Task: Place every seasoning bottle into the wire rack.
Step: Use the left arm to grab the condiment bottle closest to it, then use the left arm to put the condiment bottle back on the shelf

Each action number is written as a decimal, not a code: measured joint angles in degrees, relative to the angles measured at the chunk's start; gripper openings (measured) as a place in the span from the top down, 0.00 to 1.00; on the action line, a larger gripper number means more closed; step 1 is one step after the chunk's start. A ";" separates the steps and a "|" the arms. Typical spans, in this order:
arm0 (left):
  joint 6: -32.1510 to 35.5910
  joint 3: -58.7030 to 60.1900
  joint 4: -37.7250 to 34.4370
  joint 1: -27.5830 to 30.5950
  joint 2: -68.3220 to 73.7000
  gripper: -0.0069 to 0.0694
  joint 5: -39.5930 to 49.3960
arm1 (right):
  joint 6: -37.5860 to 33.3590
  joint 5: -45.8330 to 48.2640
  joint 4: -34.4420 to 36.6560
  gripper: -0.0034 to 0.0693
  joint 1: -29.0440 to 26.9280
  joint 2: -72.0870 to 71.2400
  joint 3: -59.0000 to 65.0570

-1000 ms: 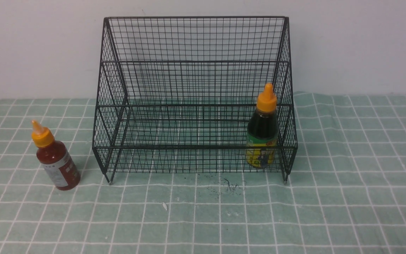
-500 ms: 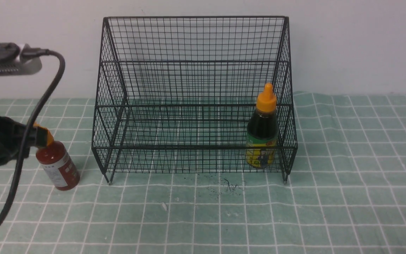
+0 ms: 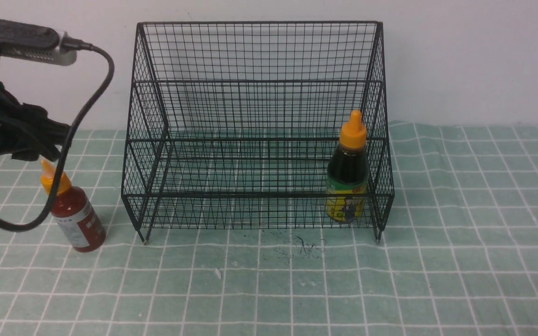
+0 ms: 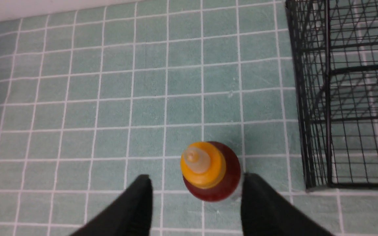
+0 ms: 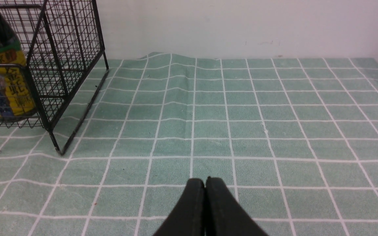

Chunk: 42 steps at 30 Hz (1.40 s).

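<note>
The red sauce bottle (image 3: 75, 217) with an orange cap stands upright on the cloth, left of the wire rack (image 3: 259, 126). My left gripper (image 3: 45, 151) hangs just above its cap. In the left wrist view the gripper (image 4: 197, 178) is open and empty, its fingers (image 4: 139, 203) on either side of the bottle (image 4: 220, 188), above it. The dark sauce bottle (image 3: 347, 182) stands upright on the rack's lowest shelf at the right end; it also shows in the right wrist view (image 5: 2, 82). My right gripper (image 5: 205, 180) is shut and empty over the cloth, right of the rack (image 5: 71, 49).
A green checked cloth (image 3: 460, 233) covers the table, with a raised fold (image 5: 172, 82) by the rack's right side. A white wall stands close behind the rack. The left arm's black cable (image 3: 87, 102) loops down beside the red bottle.
My left arm has come into the front view from the left and come down, so that it now stands above the red bottle's cap. Both bottles have stayed in place.
</note>
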 joint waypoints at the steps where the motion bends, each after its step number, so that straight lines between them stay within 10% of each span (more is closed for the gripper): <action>1: -0.75 0.00 0.58 0.00 0.89 0.30 -0.77 | 0.00 0.00 0.00 0.97 0.00 0.00 0.00; 10: -8.17 -0.03 6.99 0.00 10.22 0.15 -2.83 | 0.00 0.00 0.00 0.97 0.00 0.00 0.00; 24: -12.85 -0.55 6.74 0.00 18.07 0.53 -5.17 | 0.00 0.00 0.00 0.97 0.00 0.00 0.00; 42: -9.28 -18.53 0.28 -0.38 0.46 0.54 7.79 | 0.00 0.00 0.00 0.97 0.00 0.00 0.00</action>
